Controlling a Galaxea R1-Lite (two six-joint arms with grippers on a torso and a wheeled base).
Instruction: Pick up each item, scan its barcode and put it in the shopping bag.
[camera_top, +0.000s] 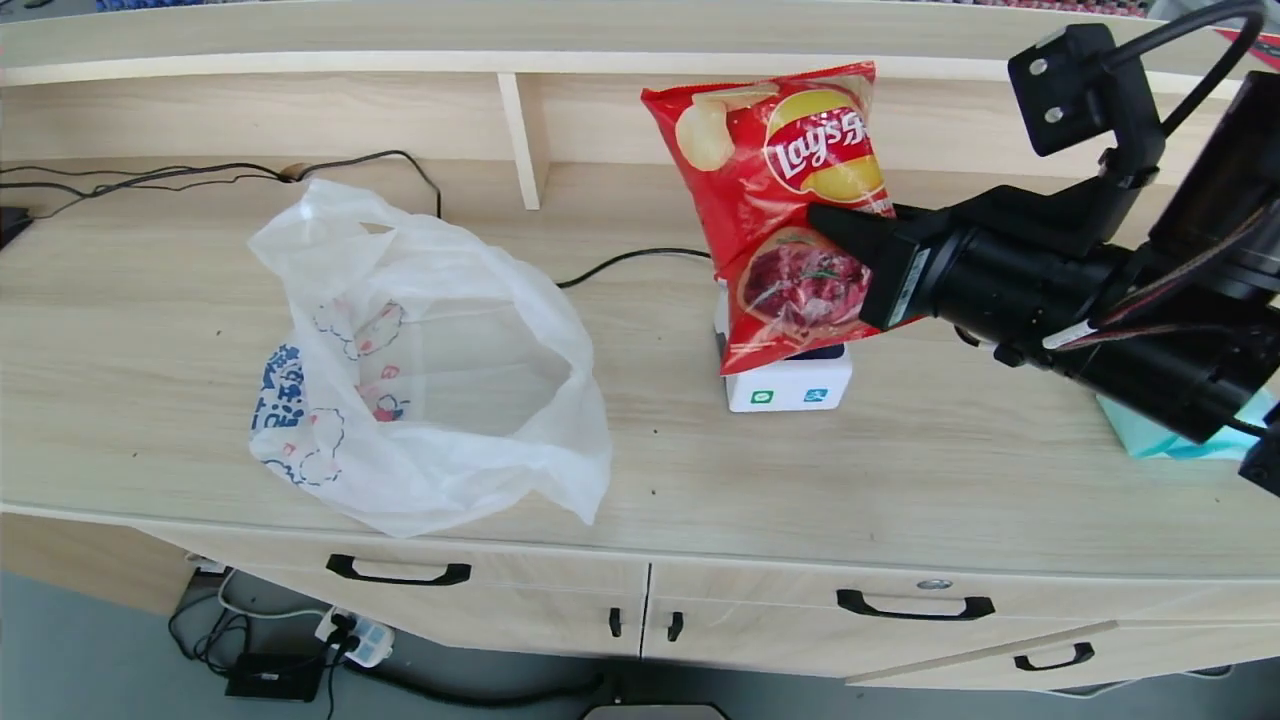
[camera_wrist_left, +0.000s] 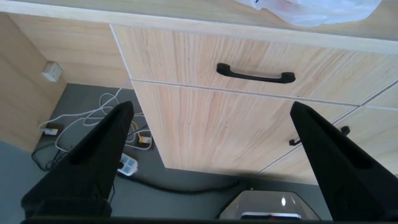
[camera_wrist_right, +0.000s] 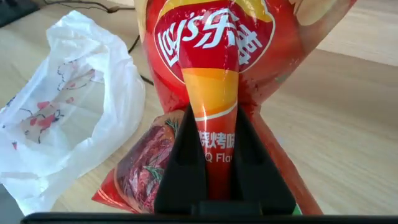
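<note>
Quick status from my remote seat, going left to right.

The left gripper (camera_wrist_left: 211, 109) is on the move, above the counter top, with its jaws spread wide and nothing between them. It's looking at a drawer handle (camera_wrist_left: 255, 76), so it plays no part in this step.

The shopping bag (camera_top: 430, 400) is slumped on the counter (camera_top: 900, 480) on the left side, with its mouth gaping open. I can see the wood through the plastic and can't make out anything inside, so my read is that zero items are bagged so far.

Middle-right is where the action is. The chips bag (camera_top: 770, 180) is up in the air and upright, with its lower edge right over the little white scanner (camera_top: 790, 385). The right gripper (camera_top: 850, 235) has it pinched around the middle, jaws closed tight on the crinkled foil. So pickup and scan are done and I'd call this the carry to the bag. I can't tell if the barcode actually faces the scanner.

Further right, a teal pack (camera_top: 1150, 435) peeks out from under the right arm, probably the next item.

What's left, I reckon, is to carry the chips across to the bag, drop them in, then do the teal thing.
</note>
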